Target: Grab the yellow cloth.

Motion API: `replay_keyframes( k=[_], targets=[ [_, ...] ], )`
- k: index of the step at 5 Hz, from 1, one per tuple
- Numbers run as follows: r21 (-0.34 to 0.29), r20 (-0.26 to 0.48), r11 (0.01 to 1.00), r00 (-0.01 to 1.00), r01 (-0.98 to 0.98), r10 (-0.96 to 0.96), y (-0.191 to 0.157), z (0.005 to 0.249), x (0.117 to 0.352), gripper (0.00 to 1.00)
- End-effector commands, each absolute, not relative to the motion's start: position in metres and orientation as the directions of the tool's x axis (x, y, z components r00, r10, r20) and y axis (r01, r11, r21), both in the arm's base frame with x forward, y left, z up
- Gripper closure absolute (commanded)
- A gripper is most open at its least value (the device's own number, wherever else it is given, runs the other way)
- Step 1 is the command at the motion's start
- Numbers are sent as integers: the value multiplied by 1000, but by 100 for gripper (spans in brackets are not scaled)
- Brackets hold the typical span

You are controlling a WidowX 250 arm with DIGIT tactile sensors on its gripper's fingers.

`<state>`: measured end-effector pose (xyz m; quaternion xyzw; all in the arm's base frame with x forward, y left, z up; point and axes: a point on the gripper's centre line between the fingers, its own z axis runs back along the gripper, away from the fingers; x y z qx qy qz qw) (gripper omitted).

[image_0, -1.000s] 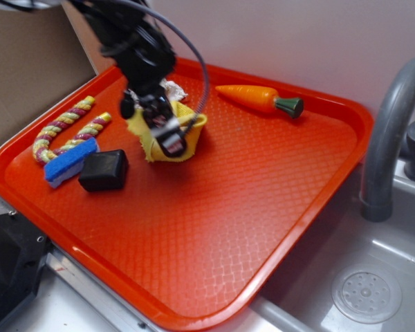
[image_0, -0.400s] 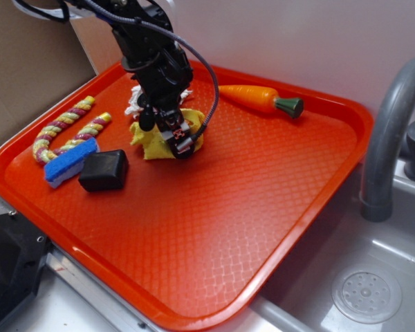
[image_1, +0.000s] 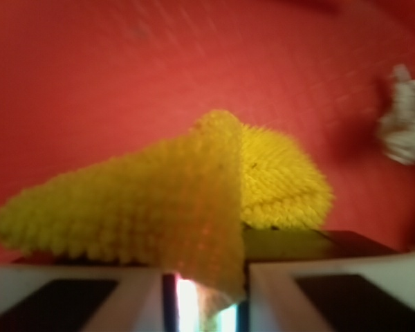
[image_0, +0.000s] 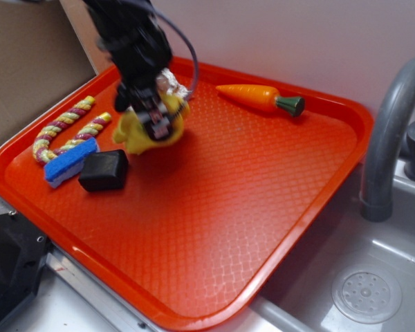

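The yellow cloth is a bright yellow terry rag, bunched and hanging a little above the red tray at its back left. My black gripper is shut on a fold of it from above. In the wrist view the cloth fills the middle, and one fold runs down between my two white fingers, which are pressed close on it. The gripper stands over bare red tray.
A white paper wad lies just behind the gripper, also in the wrist view. A black block, blue sponge and braided rope toy lie left. A toy carrot lies at the back. Sink and faucet stand right.
The gripper has risen and shifted slightly left, lifting the yellow cloth off the tray with it. The other things have not moved.
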<state>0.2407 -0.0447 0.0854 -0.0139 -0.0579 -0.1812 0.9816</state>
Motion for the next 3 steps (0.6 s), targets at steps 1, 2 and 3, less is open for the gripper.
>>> replay_keyframes(
  k=[1, 2, 3],
  targets=[
    [-50, 208, 974, 956, 223, -208, -94, 198, 256, 100],
    [-155, 214, 959, 956, 238, -203, -78, 225, 278, 100],
    [-132, 189, 968, 964, 216, -189, -74, 201, 294, 100]
  ],
)
